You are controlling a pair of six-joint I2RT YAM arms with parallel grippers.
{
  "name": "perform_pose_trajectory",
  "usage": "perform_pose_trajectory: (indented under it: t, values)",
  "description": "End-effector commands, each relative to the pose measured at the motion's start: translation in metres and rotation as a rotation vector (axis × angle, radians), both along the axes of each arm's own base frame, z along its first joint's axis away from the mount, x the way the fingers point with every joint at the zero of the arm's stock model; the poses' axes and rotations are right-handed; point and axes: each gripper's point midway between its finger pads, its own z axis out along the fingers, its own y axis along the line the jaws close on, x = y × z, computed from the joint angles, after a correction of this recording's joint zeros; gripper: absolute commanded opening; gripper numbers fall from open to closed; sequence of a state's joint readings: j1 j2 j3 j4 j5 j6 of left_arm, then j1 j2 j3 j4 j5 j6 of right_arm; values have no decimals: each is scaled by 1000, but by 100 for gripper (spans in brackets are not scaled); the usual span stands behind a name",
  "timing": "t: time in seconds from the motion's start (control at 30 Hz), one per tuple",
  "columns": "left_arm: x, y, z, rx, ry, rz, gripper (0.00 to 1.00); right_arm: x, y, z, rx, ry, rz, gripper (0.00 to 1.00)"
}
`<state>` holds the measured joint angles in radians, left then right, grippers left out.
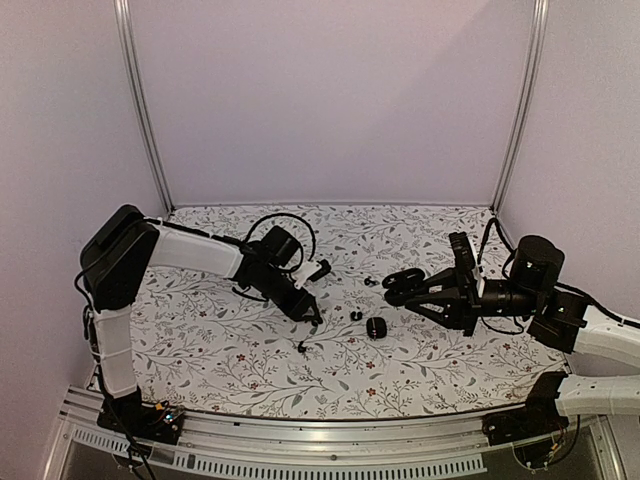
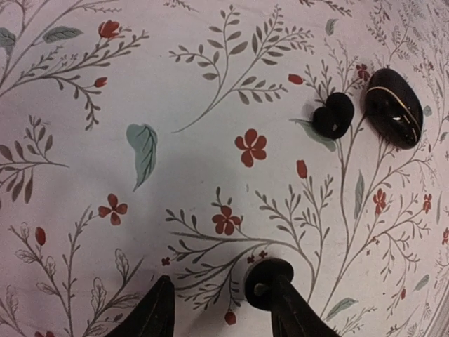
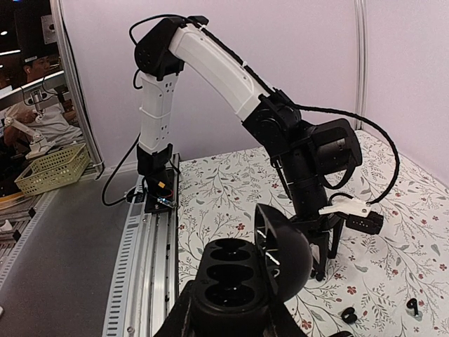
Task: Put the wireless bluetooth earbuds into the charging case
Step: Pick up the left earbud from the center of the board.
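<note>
My right gripper [image 1: 412, 288] is shut on the charging case [image 3: 238, 284], which it holds above the table. The case's lid [image 3: 286, 254] stands open and its dark wells show. My left gripper [image 2: 221, 312] points down at the table, open, with one small black earbud between its fingers. This earbud [image 2: 270, 279] lies against the tip of its right finger [image 2: 298, 316]. A second earbud [image 2: 332, 114] lies further off beside a closed black pebble-shaped case [image 2: 393, 116]. In the top view this earbud [image 1: 356, 315] and case [image 1: 376, 328] sit between the arms. A third earbud [image 1: 370, 282] lies near the held case.
The floral tablecloth [image 1: 230, 350] covers the table up to the aluminium rail [image 1: 300, 440] at the near edge. The left arm [image 3: 224, 70] reaches across in the right wrist view. Purple walls close off the back and sides.
</note>
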<state>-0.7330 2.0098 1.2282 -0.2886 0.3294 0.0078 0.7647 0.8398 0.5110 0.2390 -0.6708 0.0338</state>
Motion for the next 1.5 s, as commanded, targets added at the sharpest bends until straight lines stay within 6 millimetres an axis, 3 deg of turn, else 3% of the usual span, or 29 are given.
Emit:
perform_pose_trajectory:
  t: [0.0,0.3,0.53,0.77,0.83,0.97,1.1,1.3,1.47]
  values:
    - [-14,-8,-12,14,23,-44,46,2,-1,6,9,-9,-12,11]
    - [-24,-11,-16,36,12,-56,42,2,-2,5,10,-10,-15,11]
    - [-27,-11,-17,34,18,-63,19,2,-2,5,9,-9,-15,11]
    - [-27,-11,5,6,-14,-58,0,0,-2,6,13,-12,-6,11]
    - [-27,-10,17,-6,-34,-58,0,-3,-2,8,21,-28,10,11]
    - [-31,-11,61,-92,-123,-85,0,-12,-1,19,56,-77,65,11]
    - [-50,-17,130,-231,-286,-168,0,-23,3,32,83,-104,144,15]
    - [-100,-16,235,-490,-505,-304,0,-33,10,48,98,-231,207,17]
    - [-147,-15,288,-592,-653,-434,0,-39,20,53,67,-317,233,17]
